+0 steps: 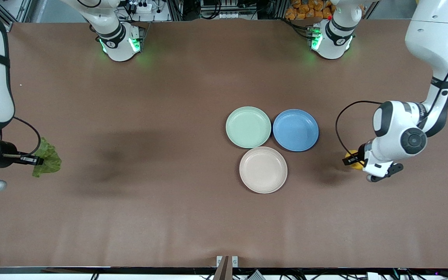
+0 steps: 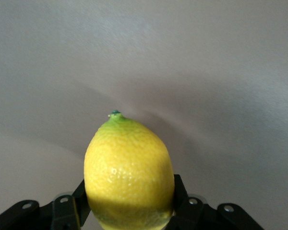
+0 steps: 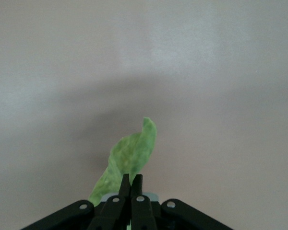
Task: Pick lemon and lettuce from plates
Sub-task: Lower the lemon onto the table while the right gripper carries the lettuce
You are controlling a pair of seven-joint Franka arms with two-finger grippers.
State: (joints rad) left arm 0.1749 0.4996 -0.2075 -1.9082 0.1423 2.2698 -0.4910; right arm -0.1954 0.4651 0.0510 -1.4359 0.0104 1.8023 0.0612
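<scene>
Front view: left pincer grips lemon; right pincer pinches lettuce.

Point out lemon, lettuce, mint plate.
lemon (image 2: 129, 175), left wrist view, middle of its skin.
lettuce (image 1: 49, 157), front view, middle of the leaf.
mint plate (image 1: 248, 127), front view, bare middle.

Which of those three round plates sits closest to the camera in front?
The off-white beige round plate. It lies lowest in the front view, below the pale mint green plate and the blue plate, which sit side by side.
</scene>
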